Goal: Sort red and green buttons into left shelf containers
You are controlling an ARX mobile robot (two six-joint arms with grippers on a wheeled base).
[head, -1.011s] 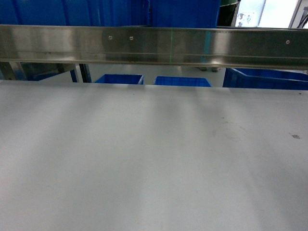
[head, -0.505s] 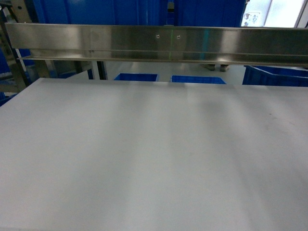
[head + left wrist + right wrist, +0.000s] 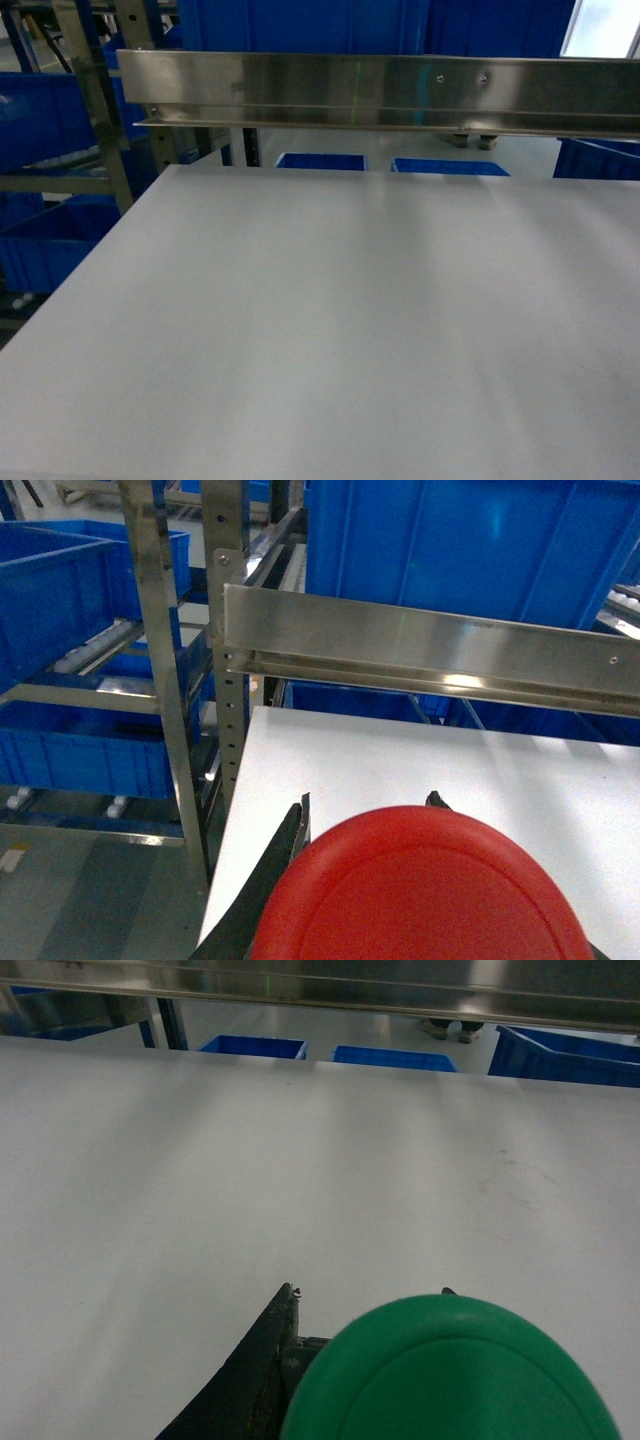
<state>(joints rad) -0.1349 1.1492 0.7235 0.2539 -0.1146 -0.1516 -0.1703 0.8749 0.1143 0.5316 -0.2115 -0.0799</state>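
The counter (image 3: 350, 320) lay bare. Blue crates (image 3: 60, 590) stood on the shelf beyond its left edge. The left claw (image 3: 365, 810) pinched a red button (image 3: 420, 890); the right claw (image 3: 365, 1300) pinched a green button (image 3: 455, 1370). Risk: either crate receiving the wrong colour.

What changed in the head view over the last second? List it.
The view swung left: the steel rail and the two small blue bins slid rightward, and the left shelf frame with its blue crates came into sight. The white tabletop looks unchanged.
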